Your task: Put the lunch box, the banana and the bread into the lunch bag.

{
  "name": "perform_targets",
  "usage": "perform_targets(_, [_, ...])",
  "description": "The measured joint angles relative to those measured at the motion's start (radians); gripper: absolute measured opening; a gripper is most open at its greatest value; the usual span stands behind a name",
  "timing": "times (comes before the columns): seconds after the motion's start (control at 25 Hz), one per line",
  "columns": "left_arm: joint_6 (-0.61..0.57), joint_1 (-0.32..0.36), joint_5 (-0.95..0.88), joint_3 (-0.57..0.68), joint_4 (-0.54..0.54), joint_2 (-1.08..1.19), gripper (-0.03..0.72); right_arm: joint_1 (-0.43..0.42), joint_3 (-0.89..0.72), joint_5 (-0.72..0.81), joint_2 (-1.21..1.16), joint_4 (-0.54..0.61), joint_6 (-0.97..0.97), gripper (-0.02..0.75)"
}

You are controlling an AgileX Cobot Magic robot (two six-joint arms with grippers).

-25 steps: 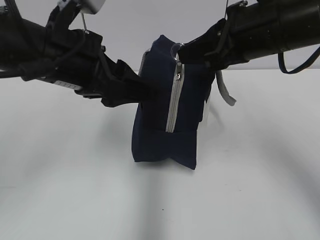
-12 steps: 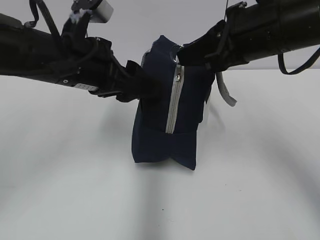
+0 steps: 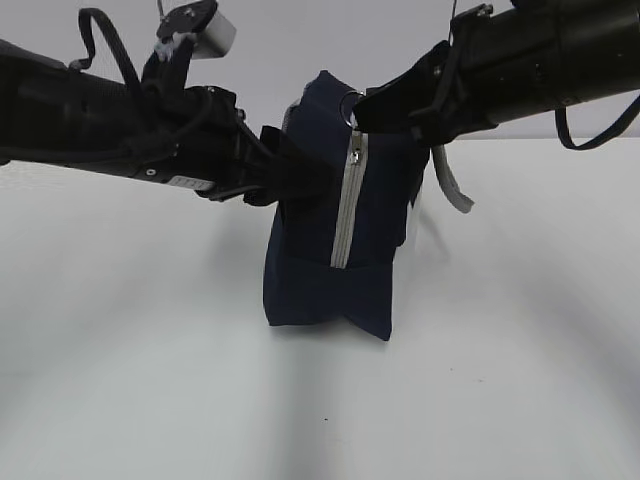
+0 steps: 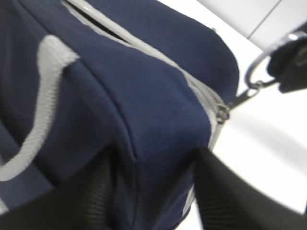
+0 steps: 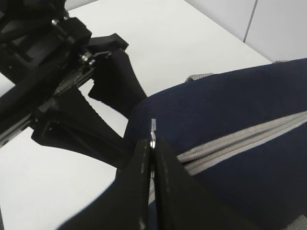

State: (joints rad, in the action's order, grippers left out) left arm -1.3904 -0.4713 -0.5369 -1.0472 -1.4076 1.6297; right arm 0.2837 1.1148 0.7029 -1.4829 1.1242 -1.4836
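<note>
Lunch bag [image 3: 330, 250] upright on end, zipper [image 3: 347, 200] running vertically.

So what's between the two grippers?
The end of the lunch bag, in the exterior view. The left gripper is closing on its corner; the right gripper pinches the ring pull at the top of its grey zipper.

No readable text, brand or number anywhere. Left arm [image 3: 150, 140] has a small pale sticker [image 3: 185, 182] on its underside, print too blurred to read. Lunch bag [image 3: 320, 260] carries no visible lettering.
</note>
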Motion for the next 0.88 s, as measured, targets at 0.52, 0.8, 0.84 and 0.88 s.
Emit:
perform_targets(0.52, [-0.003,0.001,-0.094,0.0,0.006,0.003,0.003,0.0,0.062,-0.015,0.0,-0.019,0.0,-0.016])
perform_targets(0.8, [-0.003,0.001,-0.112,-0.003,0.018,0.003,0.003,0.0,0.116,-0.046,-0.002,-0.07,0.028,-0.016])
perform_targets(0.84, [-0.003,0.001,-0.118,-0.003,0.024,0.003,0.003,0.0,0.116,-0.053,-0.004,-0.07,0.029,-0.016])
perform_targets(0.88, [-0.003,0.001,-0.123,-0.003,0.031,0.003,0.003,0.0,0.117,-0.057,-0.004,-0.075,0.03,-0.016])
